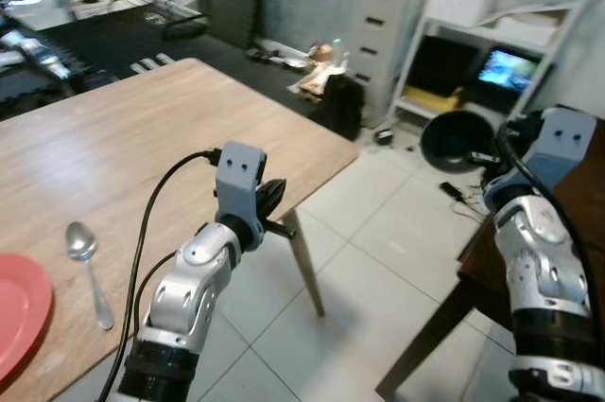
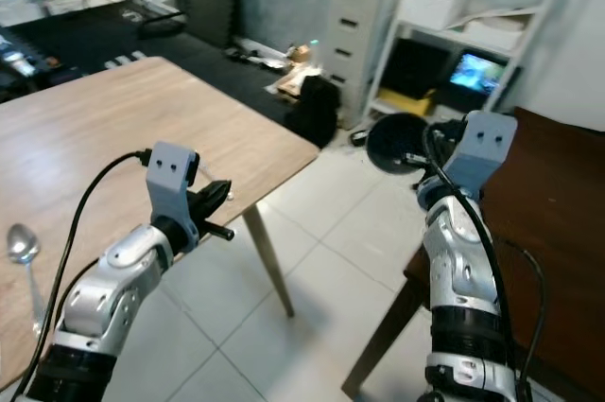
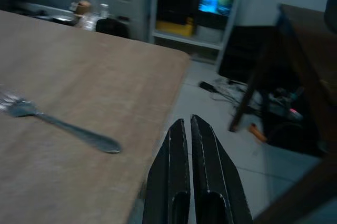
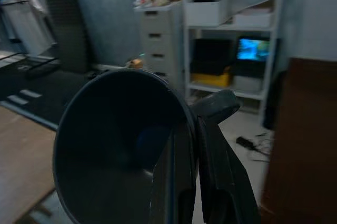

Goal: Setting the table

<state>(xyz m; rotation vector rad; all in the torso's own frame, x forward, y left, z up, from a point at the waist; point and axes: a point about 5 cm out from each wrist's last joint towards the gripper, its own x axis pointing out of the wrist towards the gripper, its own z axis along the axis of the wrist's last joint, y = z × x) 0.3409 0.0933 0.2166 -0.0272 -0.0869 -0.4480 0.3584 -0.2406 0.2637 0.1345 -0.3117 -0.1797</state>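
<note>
Worktop: a light wooden worktop [image 1: 142, 137] is filling the left of the head views, its corner pointing toward the white tiled floor [image 1: 378, 270].
Plate: a red plate [image 1: 17, 312] is lying at the near left edge of the worktop, cut off by the frame; nothing is showing on the part in view.
Spoon: a metal spoon [image 1: 87, 265] is lying flat just beside the plate, bowl away from the robot, handle toward the worktop's near edge.
Fork: a metal fork [image 3: 58, 125] is lying flat on the worktop in the left wrist view, tines blurred.
Left gripper: the left gripper [image 3: 188, 129] is hanging at the worktop's near edge, its two black fingers pressed together and holding nothing.
Mug: a black mug [image 4: 118, 145] is held tilted in the air to the right of the worktop, well apart from it, over the floor; its dark inside is showing no contents.
Right gripper: the right gripper [image 4: 196, 124] is clamping the mug's rim, one finger inside the rim and one outside.
Dark table: a dark brown wooden table [image 2: 558, 203] is standing at the right, beside the right arm.
Drawer unit: a white drawer unit [image 1: 386, 38] is standing against the far wall with blurred items piled on top.
Shelf: a white shelf [image 1: 515, 33] is holding a white box above and a lit screen [image 1: 509, 69] below.
Dark bag: a dark bag [image 1: 342, 104] is sitting on the floor by the drawer unit.
</note>
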